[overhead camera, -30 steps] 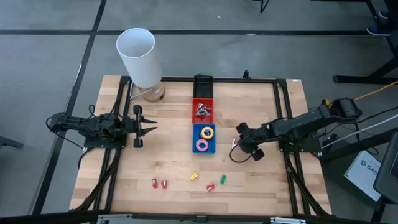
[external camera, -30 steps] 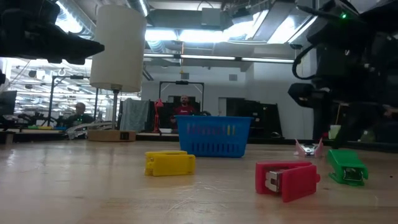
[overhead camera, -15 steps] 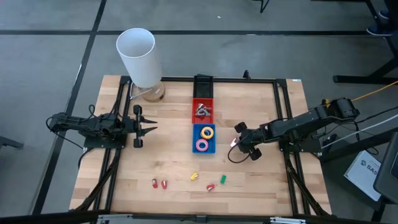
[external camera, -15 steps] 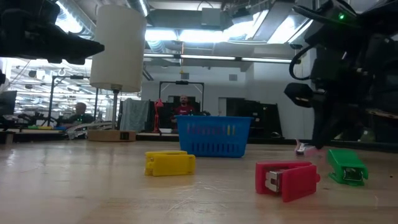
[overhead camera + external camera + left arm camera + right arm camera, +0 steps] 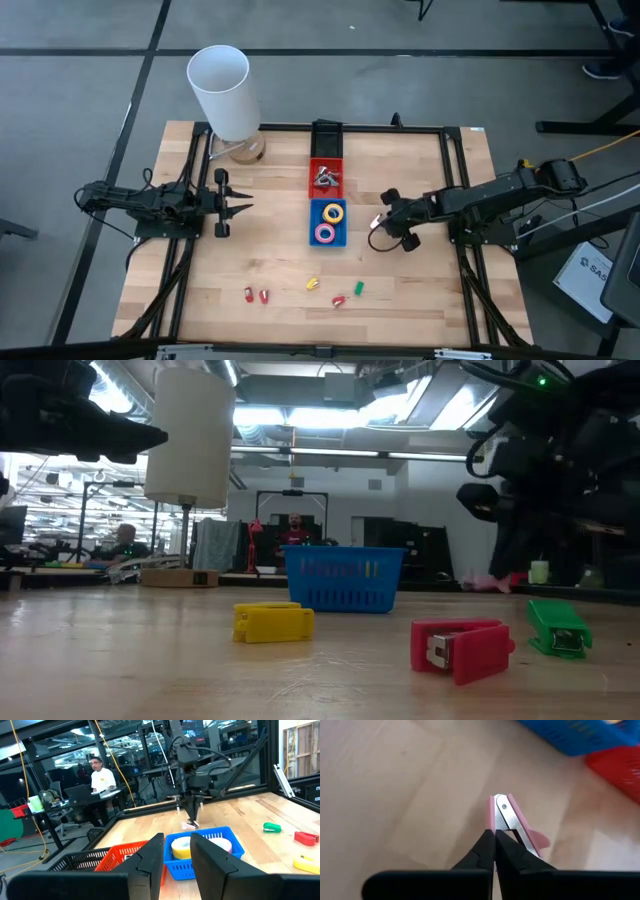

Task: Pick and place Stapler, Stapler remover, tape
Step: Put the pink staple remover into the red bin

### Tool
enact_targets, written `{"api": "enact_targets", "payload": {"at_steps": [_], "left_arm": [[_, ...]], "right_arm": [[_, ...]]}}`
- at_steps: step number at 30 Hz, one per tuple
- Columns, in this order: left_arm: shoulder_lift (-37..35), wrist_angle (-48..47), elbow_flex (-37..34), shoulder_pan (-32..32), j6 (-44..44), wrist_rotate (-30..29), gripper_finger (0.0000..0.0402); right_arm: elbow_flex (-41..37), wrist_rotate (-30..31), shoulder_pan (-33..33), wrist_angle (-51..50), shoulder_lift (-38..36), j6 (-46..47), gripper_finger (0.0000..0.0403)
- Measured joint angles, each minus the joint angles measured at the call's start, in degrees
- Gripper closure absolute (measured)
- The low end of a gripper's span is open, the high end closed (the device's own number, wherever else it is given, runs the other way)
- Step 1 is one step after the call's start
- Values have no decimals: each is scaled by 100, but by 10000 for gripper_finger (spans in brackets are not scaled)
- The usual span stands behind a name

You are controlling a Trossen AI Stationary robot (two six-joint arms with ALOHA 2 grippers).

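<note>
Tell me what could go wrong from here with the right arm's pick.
1. The right gripper pinches only one end of the pink staple remover, so it may swivel or slip out in transit.
2. It hangs close beside the blue basket of tape rolls; the red basket already holding staple removers lies beyond, so it could drop into the wrong one.

White cylinder (image 5: 222,88) — table's (image 5: 270,260) far-left corner

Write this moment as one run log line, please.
right gripper: shut on pink staple remover, right of blue basket | left gripper: idle, left side | staplers: on table
</note>
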Motion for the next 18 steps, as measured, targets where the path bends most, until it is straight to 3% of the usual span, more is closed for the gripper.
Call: {"api": "enact_targets", "payload": {"at_steps": [9,18], "left_arm": [[0,0,0,0,0,0,307],[0,0,0,0,0,0,311]], "right_arm": [[2,0,-623,125,-791,5,401],[11,4,-1135,894,-1513,409,401]]}}
